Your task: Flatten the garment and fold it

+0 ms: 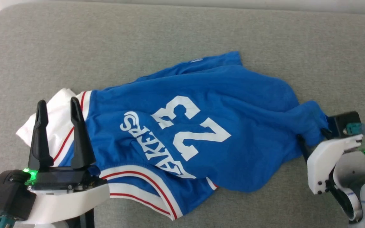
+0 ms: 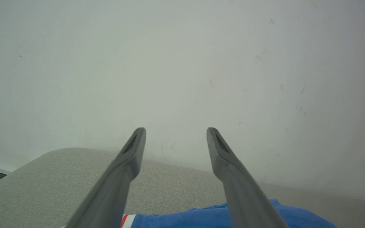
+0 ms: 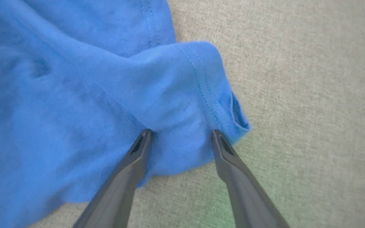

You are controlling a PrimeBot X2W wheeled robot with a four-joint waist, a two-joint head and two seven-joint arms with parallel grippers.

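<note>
Finding: the LAKERS 23 jersey point(image 1: 201, 126) lies rumpled on the grey fabric surface point(image 1: 169, 31). The left gripper point(image 1: 58, 102), fingers apart and empty, stands over the jersey's white sleeve. The right gripper point(image 3: 181, 132), fingers apart, straddles the jersey's bunched blue hem corner.

We read two white prints on the blue garment point(image 1: 201, 104), both upside down from the head view: a large "23" across its middle, and beside it the word "LAKERS", its first letter partly folded under.
</note>
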